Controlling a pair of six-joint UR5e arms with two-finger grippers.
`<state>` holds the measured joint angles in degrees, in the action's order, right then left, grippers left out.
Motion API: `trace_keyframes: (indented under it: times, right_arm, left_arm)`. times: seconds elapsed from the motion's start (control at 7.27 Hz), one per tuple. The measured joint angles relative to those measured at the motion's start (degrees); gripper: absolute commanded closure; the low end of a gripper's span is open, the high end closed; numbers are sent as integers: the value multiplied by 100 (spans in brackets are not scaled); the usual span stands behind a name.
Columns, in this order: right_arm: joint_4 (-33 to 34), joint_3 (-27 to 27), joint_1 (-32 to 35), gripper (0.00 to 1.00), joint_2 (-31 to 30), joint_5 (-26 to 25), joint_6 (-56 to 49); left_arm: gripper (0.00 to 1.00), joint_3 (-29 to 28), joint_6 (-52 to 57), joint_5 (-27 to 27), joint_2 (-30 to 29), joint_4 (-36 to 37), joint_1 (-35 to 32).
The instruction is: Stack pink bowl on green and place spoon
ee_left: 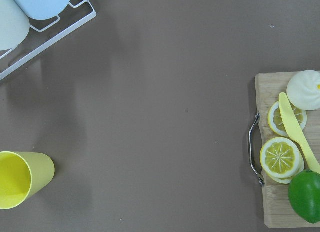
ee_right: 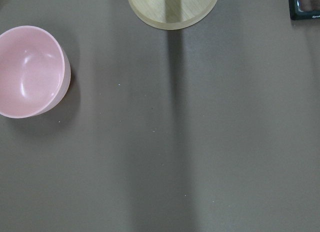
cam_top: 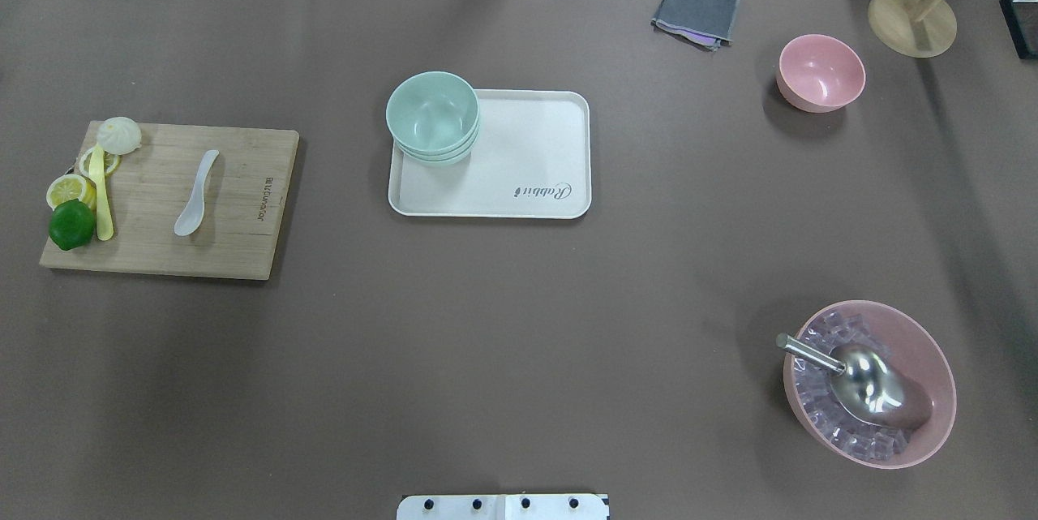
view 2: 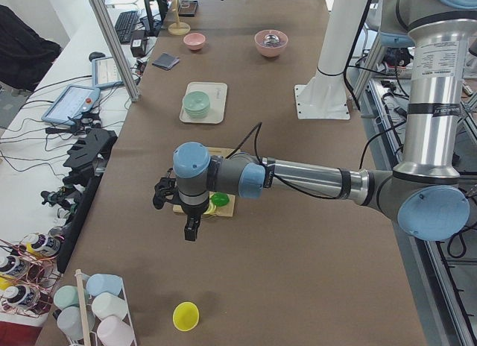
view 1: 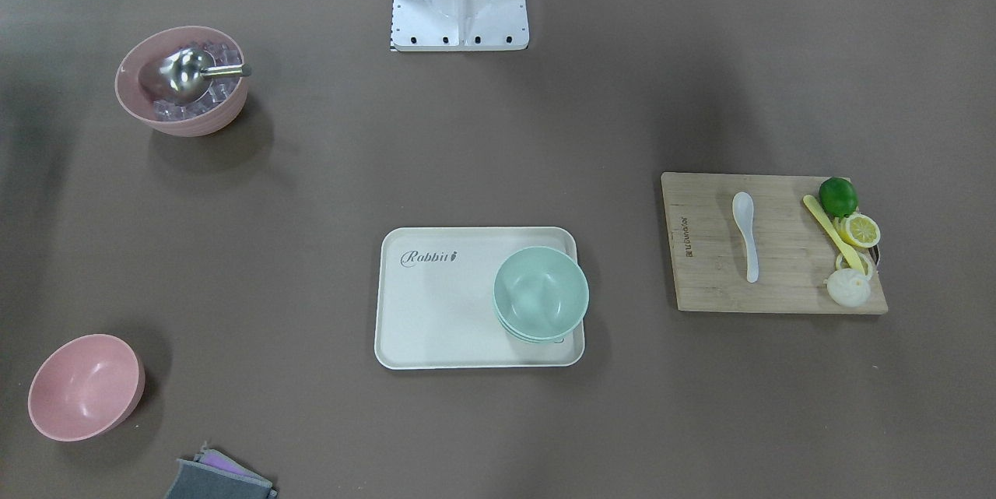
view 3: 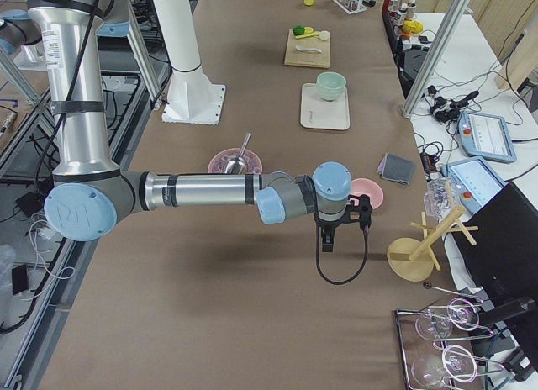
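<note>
Nothing's grabbed yet, so this looks like step one: the pink bowl [cam_top: 821, 72] sits just off to the side of the right gripper [view 3: 326, 240], the spoon [cam_top: 196, 194] is near the left gripper [view 2: 191, 231], and the green stack [cam_top: 432, 116] is well away from both. Can't tell whether either gripper's open. Next, I'd guess the right one lines up over the bowl's rim and drops.

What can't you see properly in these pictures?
Left fingers and right fingers: only in the side views, too small to see clearly.
Green bowls: overhead, the top one hides the insides of those beneath.
Cloth: cut off by the front view's bottom edge.
Board: cut off by the left wrist view's right edge.
</note>
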<state>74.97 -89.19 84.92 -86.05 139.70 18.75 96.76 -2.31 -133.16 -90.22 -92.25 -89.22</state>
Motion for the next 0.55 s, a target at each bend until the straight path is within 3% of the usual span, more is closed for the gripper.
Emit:
trace_keyframes:
  times: [0.55]
  right_arm:
    - [-97, 354, -394, 0, 749, -213, 695]
  left_arm:
    - [2, 71, -379, -39, -17, -193, 8]
